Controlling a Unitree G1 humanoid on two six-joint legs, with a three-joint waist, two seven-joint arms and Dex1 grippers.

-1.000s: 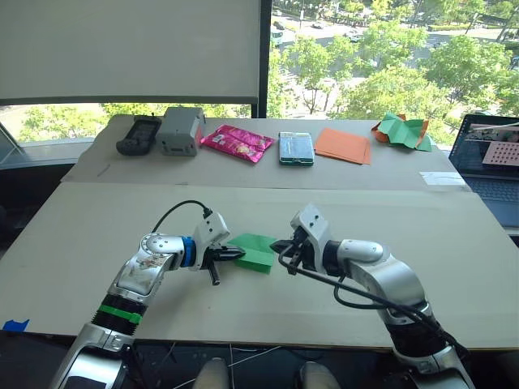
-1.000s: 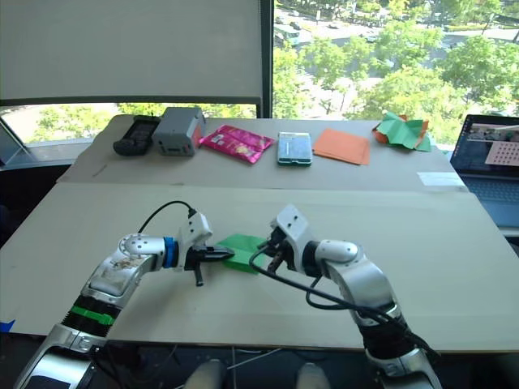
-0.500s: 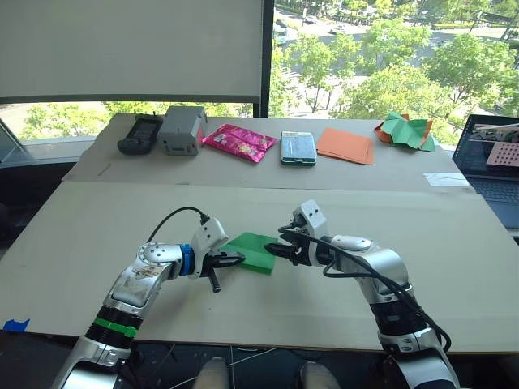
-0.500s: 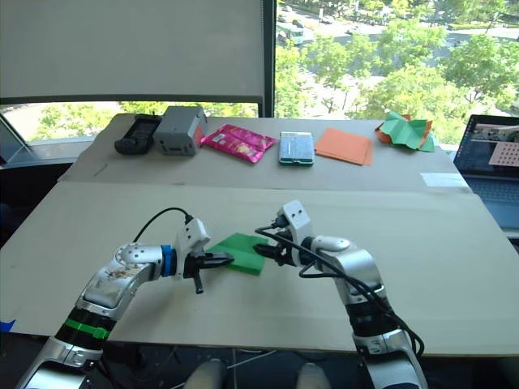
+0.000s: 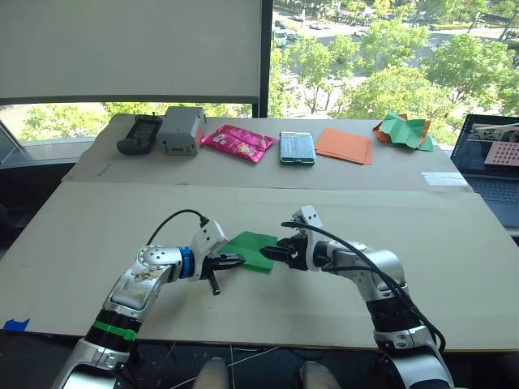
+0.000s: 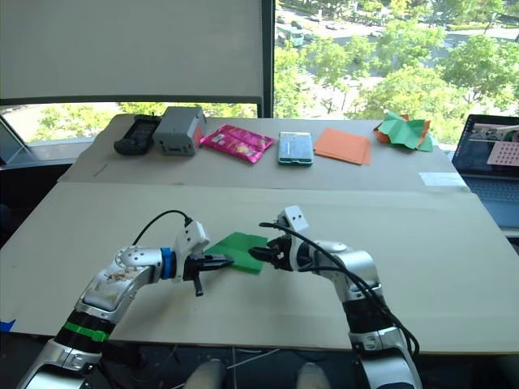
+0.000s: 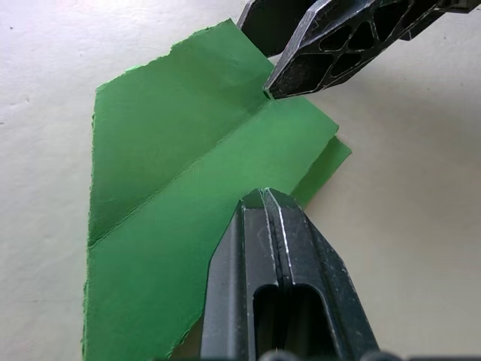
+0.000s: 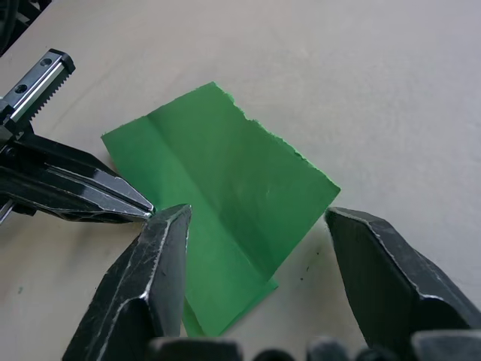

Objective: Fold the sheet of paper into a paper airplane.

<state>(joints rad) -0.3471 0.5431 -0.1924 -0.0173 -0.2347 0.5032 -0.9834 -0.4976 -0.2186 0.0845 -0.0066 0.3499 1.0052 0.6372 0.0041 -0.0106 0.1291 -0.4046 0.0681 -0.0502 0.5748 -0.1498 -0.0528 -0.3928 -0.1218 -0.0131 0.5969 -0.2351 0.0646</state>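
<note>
- Lowered since the earlier frames, my right claw [image 8: 252,282] now straddles the thin bright green creased sheet of paper [image 5: 253,250], fingers spread wide.
- My left claw [image 5: 233,260], clenched, pins the sheet's near edge flat on the beige surface [image 5: 97,235].
- I judge another fold is next; no airplane shape yet.

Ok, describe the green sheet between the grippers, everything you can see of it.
The sheet of paper is thin, bright green and partly folded, with a straight crease along it, a second layer showing under one corner, and one ragged edge. It lies flat on the tan table. The left gripper, shut, presses on one edge; the right gripper is open over the opposite side.
</note>
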